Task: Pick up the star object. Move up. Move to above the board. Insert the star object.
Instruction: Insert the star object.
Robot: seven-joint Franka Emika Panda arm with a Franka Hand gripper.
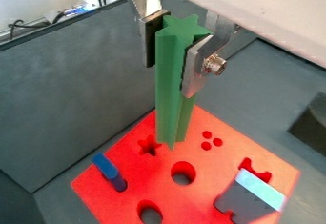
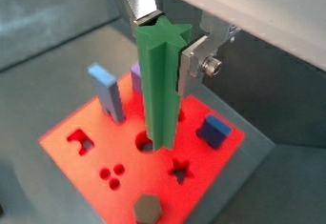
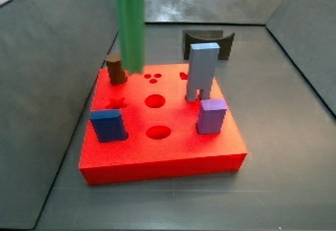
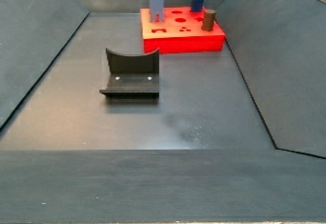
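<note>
Pincer point(image 1: 176, 39) clamped on the top of the upright star object point(image 1: 174, 80), held above the board point(image 3: 197, 151) near its star-shaped hole point(image 1: 151, 147); the rigid, probably light prism's ridged sides favour this high grip, though its length could swing.

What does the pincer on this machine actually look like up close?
In both wrist views the pincer over the red board has two flat silver metal fingers lined with dark pads, one carrying a round silver bolt head on its outer side. Above sits a pale housing. No markings show.
</note>
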